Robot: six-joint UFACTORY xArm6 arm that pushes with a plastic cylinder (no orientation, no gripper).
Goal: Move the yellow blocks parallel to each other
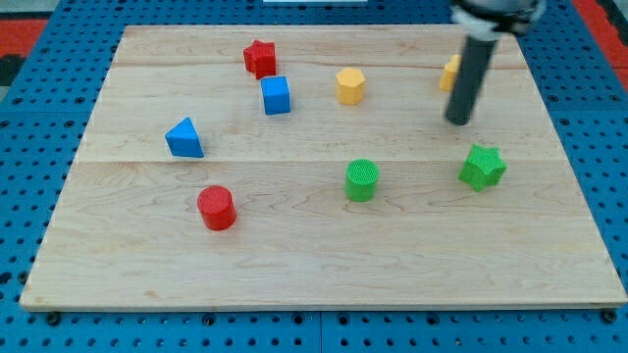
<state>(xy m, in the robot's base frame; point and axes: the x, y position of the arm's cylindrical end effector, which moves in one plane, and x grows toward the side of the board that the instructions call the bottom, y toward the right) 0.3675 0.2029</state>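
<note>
A yellow hexagonal block (350, 85) sits on the wooden board (314, 255) in the upper middle. A second yellow block (449, 73) lies toward the view's upper right, mostly hidden behind my dark rod, so its shape cannot be made out. My tip (458, 121) is moving at or just above the board just below and slightly right of that hidden yellow block, well to the right of the hexagonal one. The rod rises from the tip to the view's top edge.
A red star block (260, 58) and a blue cube (276, 95) lie upper left of centre. A blue triangular block (184, 138) is at left, a red cylinder (216, 208) lower left. A green cylinder (362, 180) and a green star block (482, 167) lie below my tip.
</note>
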